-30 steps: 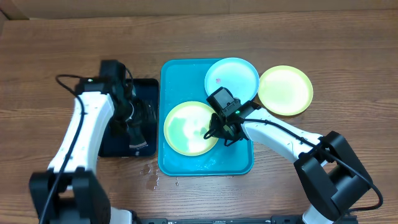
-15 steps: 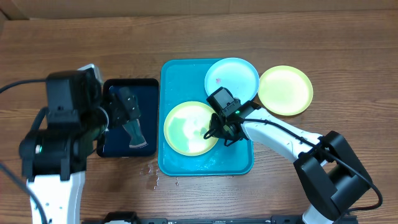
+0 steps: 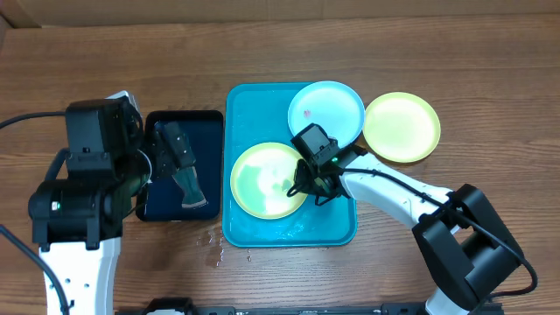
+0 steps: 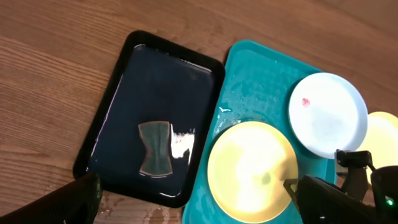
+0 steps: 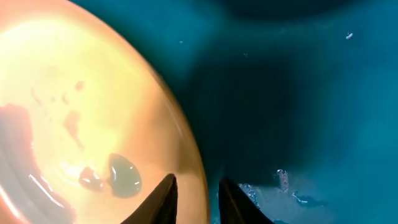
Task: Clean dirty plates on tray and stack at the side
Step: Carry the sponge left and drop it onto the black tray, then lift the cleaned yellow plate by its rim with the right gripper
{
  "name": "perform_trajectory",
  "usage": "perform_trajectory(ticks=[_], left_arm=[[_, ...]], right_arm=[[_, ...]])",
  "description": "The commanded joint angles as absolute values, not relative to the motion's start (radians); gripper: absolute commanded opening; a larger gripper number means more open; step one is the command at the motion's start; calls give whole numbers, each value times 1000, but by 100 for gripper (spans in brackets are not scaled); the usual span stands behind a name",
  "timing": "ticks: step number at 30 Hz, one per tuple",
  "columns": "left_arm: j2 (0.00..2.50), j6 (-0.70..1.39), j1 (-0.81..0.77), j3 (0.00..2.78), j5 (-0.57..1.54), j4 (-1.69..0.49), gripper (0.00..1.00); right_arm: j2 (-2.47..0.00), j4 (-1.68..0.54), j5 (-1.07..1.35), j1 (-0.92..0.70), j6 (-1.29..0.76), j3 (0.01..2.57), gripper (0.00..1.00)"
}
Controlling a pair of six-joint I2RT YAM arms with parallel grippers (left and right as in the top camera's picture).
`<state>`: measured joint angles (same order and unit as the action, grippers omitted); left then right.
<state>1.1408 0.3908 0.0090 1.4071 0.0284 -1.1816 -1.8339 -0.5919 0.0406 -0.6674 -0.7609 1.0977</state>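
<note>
Turquoise tray [image 3: 252,114] lies mid-table with a black tray [image 3: 210,140] just beside it at 9 o'clock. It bears a yellow-green plate [image 3: 262,179] at its 8 o'clock, a light blue plate [image 3: 325,109] overhangs its rim at 1 o'clock, and a second yellow-green plate [image 3: 401,127] sits off it at 2 o'clock. The right gripper [image 5: 198,186] straddles the first plate's 3 o'clock rim (one finger each side), while the left gripper [image 4: 193,183] hangs spread wide and empty above the black tray, where a grey hourglass-shaped piece [image 4: 155,149] lies.
</note>
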Motion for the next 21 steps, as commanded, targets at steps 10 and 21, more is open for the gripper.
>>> perform_trajectory(ticks=[10, 21], left_arm=[[1231, 404, 13, 1417, 15, -1179, 100], [1327, 404, 13, 1417, 15, -1178, 100]], right_arm=[[-1827, -616, 78, -651, -726, 1095, 4], [-1750, -850, 84, -610, -699, 1397, 4]])
